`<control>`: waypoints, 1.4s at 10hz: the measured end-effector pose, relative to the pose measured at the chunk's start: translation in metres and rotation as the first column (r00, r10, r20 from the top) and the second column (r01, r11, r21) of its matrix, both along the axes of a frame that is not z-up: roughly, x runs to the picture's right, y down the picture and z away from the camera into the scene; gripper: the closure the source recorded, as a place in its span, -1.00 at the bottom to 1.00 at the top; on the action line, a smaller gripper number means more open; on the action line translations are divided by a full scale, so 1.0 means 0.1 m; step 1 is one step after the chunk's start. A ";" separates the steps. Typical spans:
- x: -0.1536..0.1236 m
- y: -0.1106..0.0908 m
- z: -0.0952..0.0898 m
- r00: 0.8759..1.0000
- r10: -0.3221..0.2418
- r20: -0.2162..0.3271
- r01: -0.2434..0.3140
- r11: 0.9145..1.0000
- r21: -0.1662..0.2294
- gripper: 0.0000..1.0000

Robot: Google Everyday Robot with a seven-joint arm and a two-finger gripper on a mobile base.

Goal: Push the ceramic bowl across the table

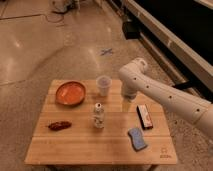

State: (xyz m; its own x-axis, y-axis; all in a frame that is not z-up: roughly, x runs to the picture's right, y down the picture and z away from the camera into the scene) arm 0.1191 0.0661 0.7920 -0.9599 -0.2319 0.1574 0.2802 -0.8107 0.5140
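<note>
Orange ceramic bowl [70, 93] sits at ten o'clock on the table [80, 145], near the far left corner. My gripper [128, 96] hangs at about one o'clock, just right of the translucent cup [103, 85] and well apart from the bowl. I cannot tell whether it is open. A small bottle [98, 115] stands mid-table.

smooth end effector [128, 97] over wooden table [80, 145], glossy bowl [70, 92]

one view | high, tilted down at table [100, 146] | gripper [127, 96] mid-frame
</note>
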 end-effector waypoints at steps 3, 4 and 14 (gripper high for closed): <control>0.00 0.00 0.00 1.000 0.000 0.000 0.000 1.000 0.000 -0.60; 0.00 0.00 0.00 1.000 0.000 0.000 0.000 1.000 0.000 -0.60; -1.15 -0.80 -0.10 0.967 -0.176 0.184 0.143 0.973 0.178 -0.60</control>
